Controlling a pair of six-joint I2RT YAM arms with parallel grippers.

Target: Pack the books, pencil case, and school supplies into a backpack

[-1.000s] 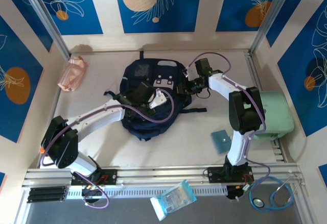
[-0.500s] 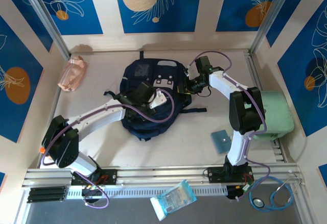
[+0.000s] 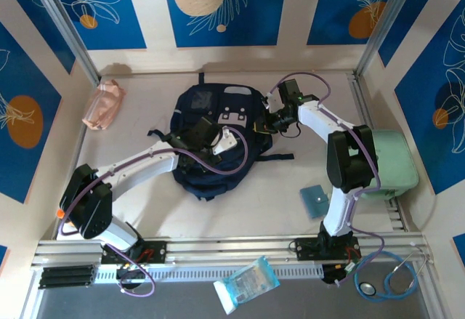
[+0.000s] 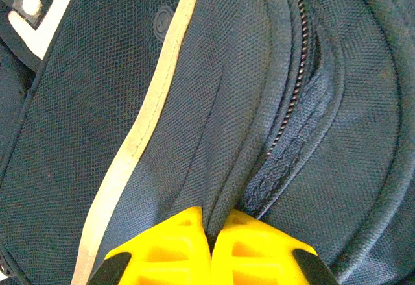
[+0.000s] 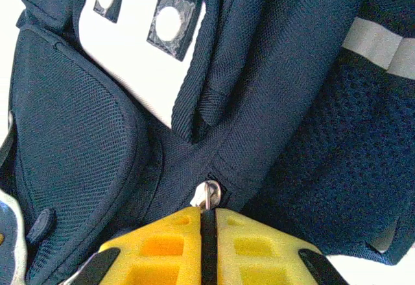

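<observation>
The navy backpack (image 3: 196, 108) lies in the middle of the top view, zip partly open; its inside is hidden. The left gripper (image 4: 211, 223) pinches a fold of its cloth. The right gripper (image 5: 207, 215) is closed on the zip pull (image 5: 209, 194). The pink pencil case (image 3: 102, 105) lies upper left, the teal pad (image 3: 314, 200) lower right.

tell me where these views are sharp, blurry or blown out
top external: even light, soft shadows beside the backpack, all sharp; left wrist: weave crisp, the left gripper's fingers soft at the bottom edge; right wrist: white patch blown out, zipper pull glints, right gripper's fingers slightly soft
</observation>
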